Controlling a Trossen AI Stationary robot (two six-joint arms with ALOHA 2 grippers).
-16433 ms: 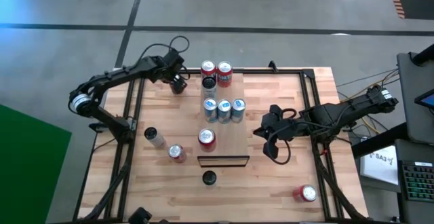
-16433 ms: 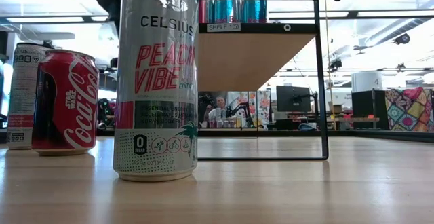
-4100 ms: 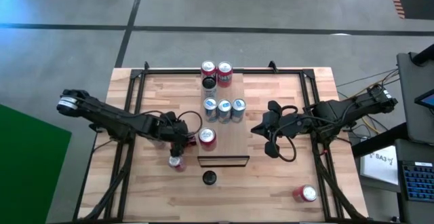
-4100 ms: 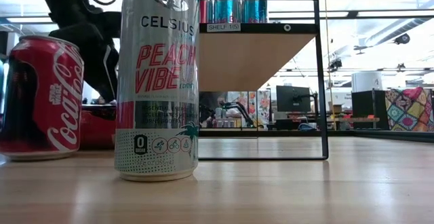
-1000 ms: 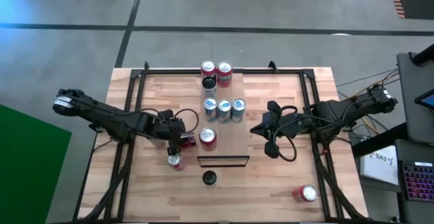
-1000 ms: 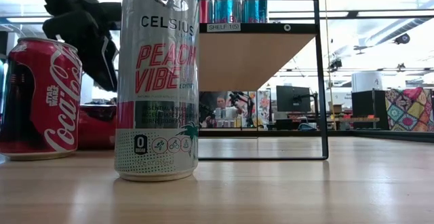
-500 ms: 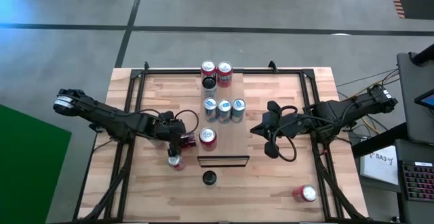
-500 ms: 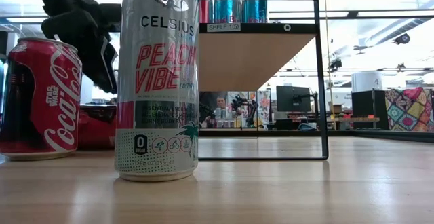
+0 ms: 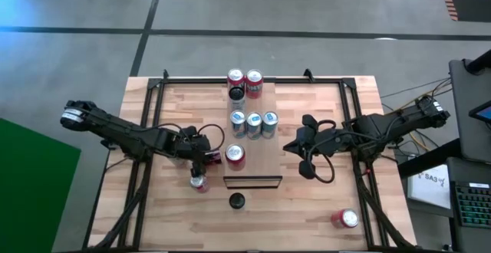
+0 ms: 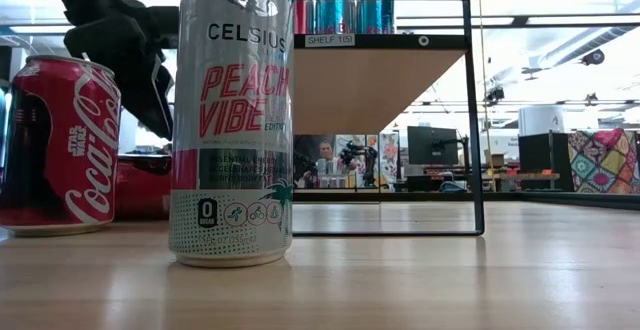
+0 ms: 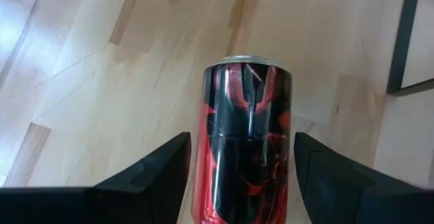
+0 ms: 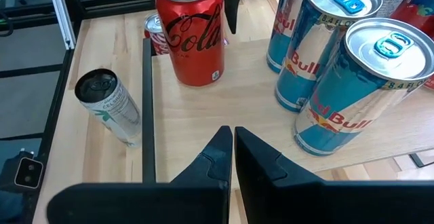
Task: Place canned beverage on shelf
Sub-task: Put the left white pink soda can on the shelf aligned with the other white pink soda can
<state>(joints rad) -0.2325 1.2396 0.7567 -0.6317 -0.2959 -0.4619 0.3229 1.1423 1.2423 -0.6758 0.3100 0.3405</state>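
Holding nothing, its 2 fingers part open above a red can (image 11: 245, 142), the left gripper (image 9: 205, 158) sits low over the table (image 9: 322, 199), just left of the shelf (image 9: 265, 149). In the left wrist view the can lies lengthwise between the fingers, its silver rim pointing away from the camera, over bare planks.

On the shelf stand 7 cans: 2 red ones (image 9: 245, 77) and a dark-topped one (image 9: 237, 94) at the far end, 3 blue Red Bull cans (image 9: 253, 123) in a row at the middle, and a Coca-Cola can (image 9: 234, 156) near the dark front edge. Off the shelf, another Coca-Cola can (image 9: 199, 182) stands on the table just in front of the left gripper, a tall Celsius can (image 9: 236, 201) stands before the shelf's front edge, and 1 more red can (image 9: 344, 219) sits by the near right corner.

The right gripper (image 9: 294, 147), fingers pressed together and holding nothing, waits just right of the shelf, facing the Red Bull row.

Compared with 1 second ago, nothing on the table has shifted; the left arm stays still above the can in the same spot. 16 seconds back, that arm was at the far left of the shelf and the spot where it now works was bare.
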